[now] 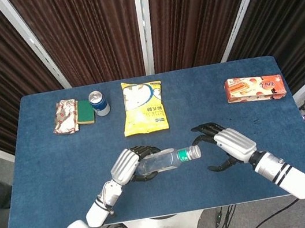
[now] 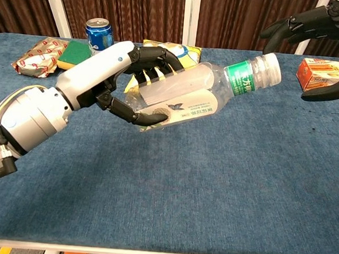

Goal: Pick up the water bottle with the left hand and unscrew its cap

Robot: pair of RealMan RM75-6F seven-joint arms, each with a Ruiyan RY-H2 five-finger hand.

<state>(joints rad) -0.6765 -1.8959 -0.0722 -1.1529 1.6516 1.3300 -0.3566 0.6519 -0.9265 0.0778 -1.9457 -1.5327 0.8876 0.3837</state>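
On the far left of the desk [image 1: 44,167] lie a wrapped snack packet [image 1: 66,117], a green sponge [image 1: 85,112] and a blue can [image 1: 99,103], all well apart from the work. Nearer the middle, the left robot hand [image 2: 112,79] is clamped around the body of the water bottle [image 2: 188,102], its dark fingers [image 2: 154,59] wrapped over the top and the thumb curled underneath, so the bottle hangs clear of the desk, lying nearly flat with its neck raised a little and pointing toward the robot's right. Behind it rests a yellow snack bag [image 1: 143,106]. The cap [image 2: 269,69] looks to be on the bottle, so the step in hand, as I judge it, is bringing the other hand onto the cap to begin the twist. To do that well, the left grip should stay firm on the thin, clear wall without crushing it, keep the neck steady and level, and let the right hand close squarely around the cap's rim rather than on the green label [image 2: 241,79] below it; a skewed pinch would likely slip or swing the bottle. The right robot hand [image 1: 228,145] hovers just beside the cap with its fingers spread apart and its thumb set away below, holding nothing; in the chest view its fingertips [image 2: 269,30] lie above and beyond the cap, and whether any touches it cannot be told. Far right sits an orange biscuit box [image 1: 254,87].
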